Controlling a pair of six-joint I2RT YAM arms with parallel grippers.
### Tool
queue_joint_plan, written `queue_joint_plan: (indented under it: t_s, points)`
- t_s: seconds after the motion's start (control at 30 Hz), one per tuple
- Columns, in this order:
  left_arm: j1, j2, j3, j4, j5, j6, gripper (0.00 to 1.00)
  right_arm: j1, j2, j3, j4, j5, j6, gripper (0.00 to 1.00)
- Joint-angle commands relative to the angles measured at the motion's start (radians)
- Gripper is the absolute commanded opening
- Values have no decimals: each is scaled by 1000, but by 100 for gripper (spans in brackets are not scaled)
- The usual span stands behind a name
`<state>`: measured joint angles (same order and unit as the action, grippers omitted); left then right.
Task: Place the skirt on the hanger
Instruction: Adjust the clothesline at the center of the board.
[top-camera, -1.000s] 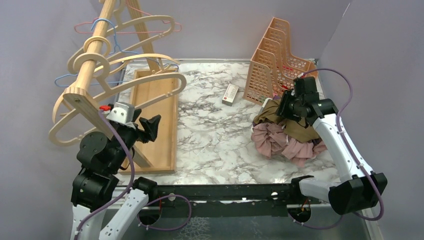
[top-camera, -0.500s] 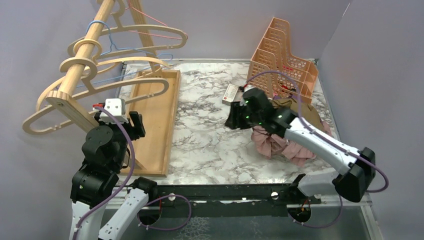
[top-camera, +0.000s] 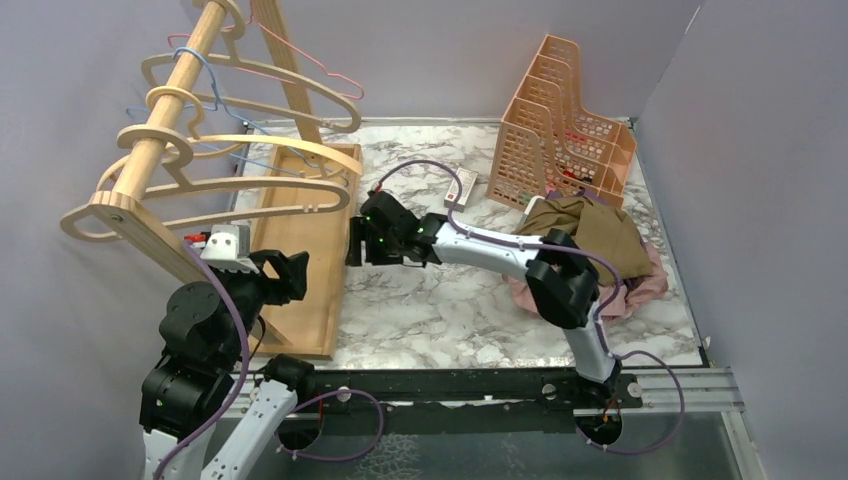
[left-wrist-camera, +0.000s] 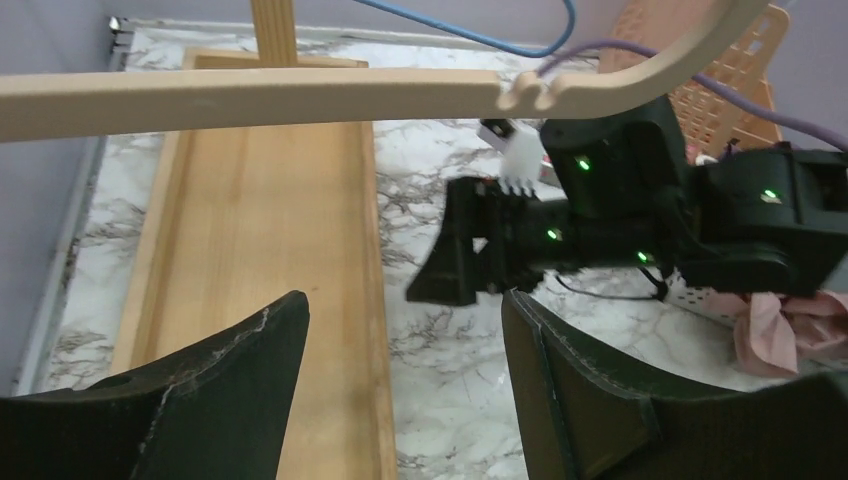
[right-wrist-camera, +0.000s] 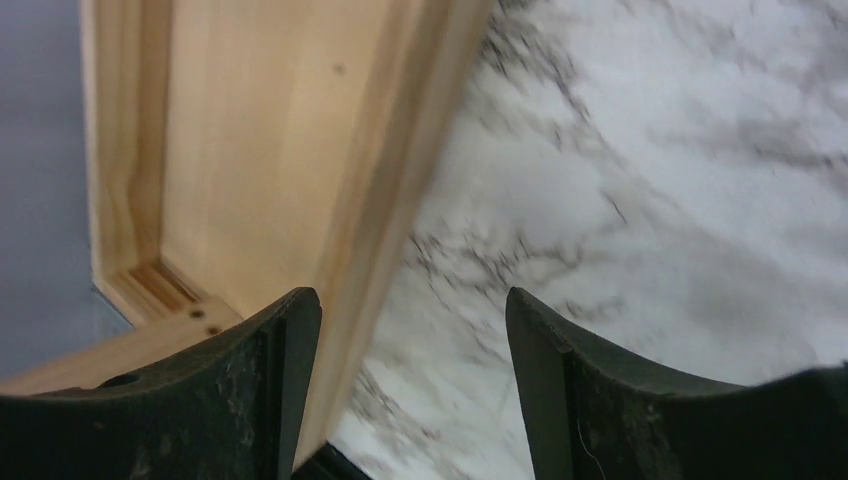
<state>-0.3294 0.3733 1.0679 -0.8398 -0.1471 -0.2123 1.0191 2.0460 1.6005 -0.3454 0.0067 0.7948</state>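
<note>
The right arm (top-camera: 490, 247) reaches out low and far to the left, right gripper (top-camera: 356, 245) gaping, empty; left gripper (top-camera: 292, 275) hovers raised, jaws apart.

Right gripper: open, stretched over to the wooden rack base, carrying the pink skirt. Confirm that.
Not quite. The right gripper is open and stretched over to the wooden rack base, but it carries nothing: the right wrist view shows only bare space between its fingers. The pink skirt lies on the table by the brown garment, in the top view.
</note>
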Motion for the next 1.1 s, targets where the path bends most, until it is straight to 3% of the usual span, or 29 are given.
queue_joint_plan:
  t_s: [0.0,0.17,0.3,0.67,0.9,1.07]
  points:
    - [0,-31,4,-71,86,-62,75,-4,125,192,62,59,42,74]
    - [1,-31,24,-66,207,-9,78,-4,290,393,2,120,38,76]
    - [1,-34,32,-76,301,-19,73,-4,397,522,-78,257,51,75]
    - [0,-9,86,-212,199,-116,65,-12,496,617,-108,447,48,72]
    - [0,33,120,-312,114,-95,58,-50,517,611,-196,458,115,56]
    - [0,66,119,-359,63,-88,46,-77,481,545,-233,475,180,44]
